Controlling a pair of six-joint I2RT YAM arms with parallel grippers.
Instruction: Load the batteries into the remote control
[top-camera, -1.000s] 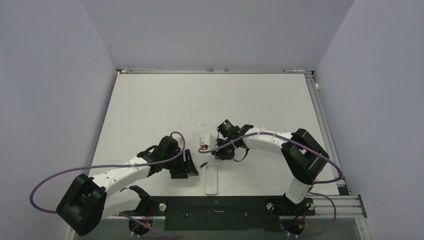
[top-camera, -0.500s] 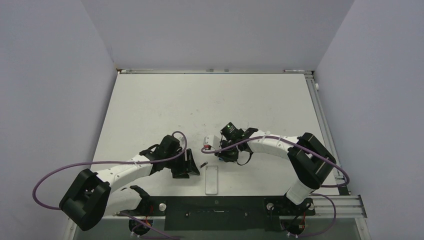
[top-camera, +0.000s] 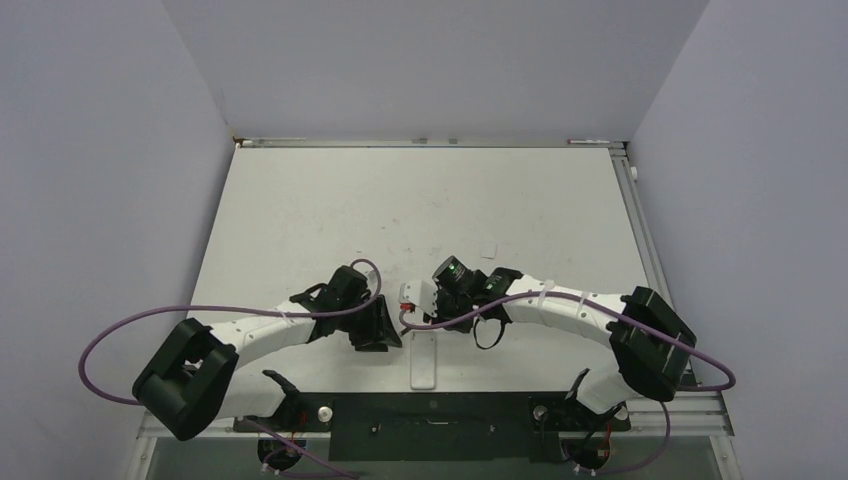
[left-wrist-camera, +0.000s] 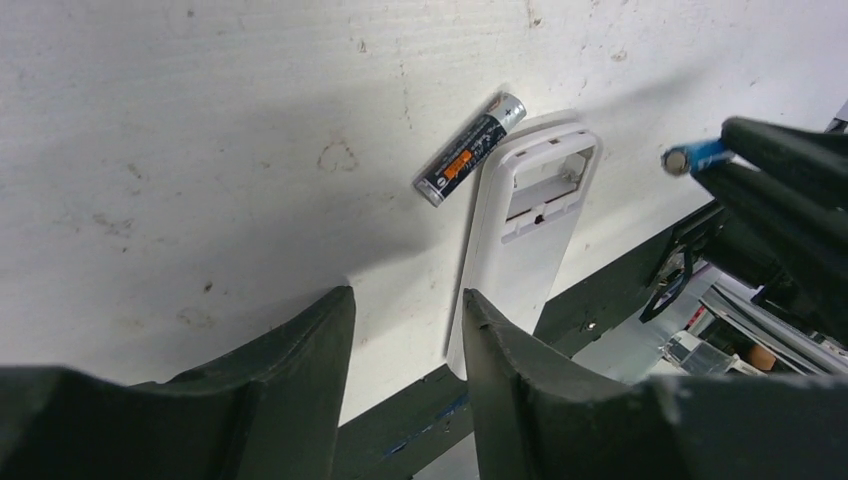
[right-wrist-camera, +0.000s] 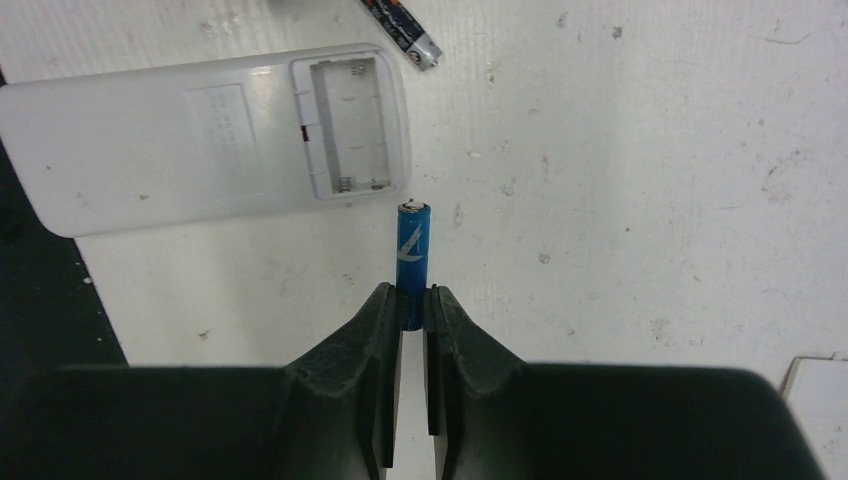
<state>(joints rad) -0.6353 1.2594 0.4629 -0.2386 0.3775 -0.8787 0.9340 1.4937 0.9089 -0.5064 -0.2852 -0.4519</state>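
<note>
Right end effector (right-wrist-camera: 412, 295) clamped on the blue battery (right-wrist-camera: 412, 245) by its rear end; remote control (right-wrist-camera: 200, 140), bay open, just ahead of the tip. Left end effector (left-wrist-camera: 408, 310) parted, empty; dark battery (left-wrist-camera: 470, 150) ahead of it on the bench (left-wrist-camera: 200, 150). Each is probably light, rigid and slick, so best pinched across the barrel.

Robot lab test cell; plain pale walls (top-camera: 90, 150) enclose scuffed white table (top-camera: 300, 210); aluminium rail frame (top-camera: 668, 405).

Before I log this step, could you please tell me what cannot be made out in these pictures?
- Button face of the remote control: it lies face down in every view.
- Rear end of the blue battery: right wrist view, hidden inside the right pincer.
- Part of the dark battery: right wrist view, cut off by the top edge.
</note>
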